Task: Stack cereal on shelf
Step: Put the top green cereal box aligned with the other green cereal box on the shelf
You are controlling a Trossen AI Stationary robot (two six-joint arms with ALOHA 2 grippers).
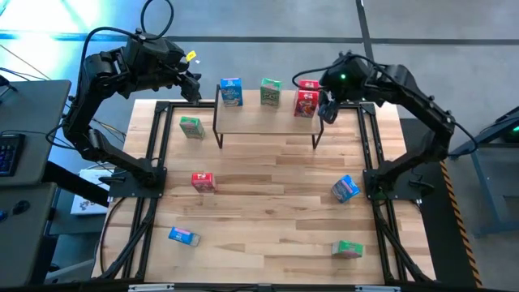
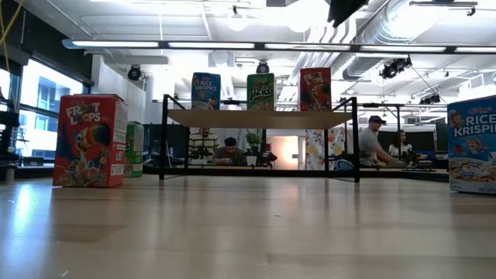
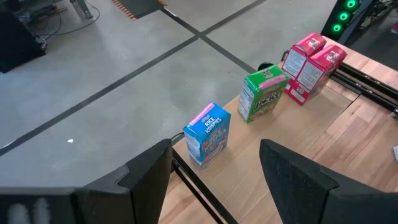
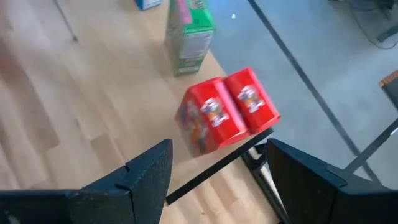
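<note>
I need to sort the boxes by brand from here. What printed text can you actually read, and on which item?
"RICE KRISPIES": blue cardboard box on the wooden-plank shelf, and blue box at the table's right edge.
"FROOT LOOPS": red cardboard box on the tabletop.
"JACKS": green cardboard box on the shelf; the word above is blurred.
Red box on the shelf: print too small to read.

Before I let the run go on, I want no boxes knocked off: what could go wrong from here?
1. The two red boxes stand pressed together at the shelf end, by its far edge; the right gripper, jaws open, hangs beside them and could tip one off.
2. The blue box also stands near that edge; a push from the left gripper could send it over.
3. Five boxes remain on the table, so shelf space tightens.
</note>
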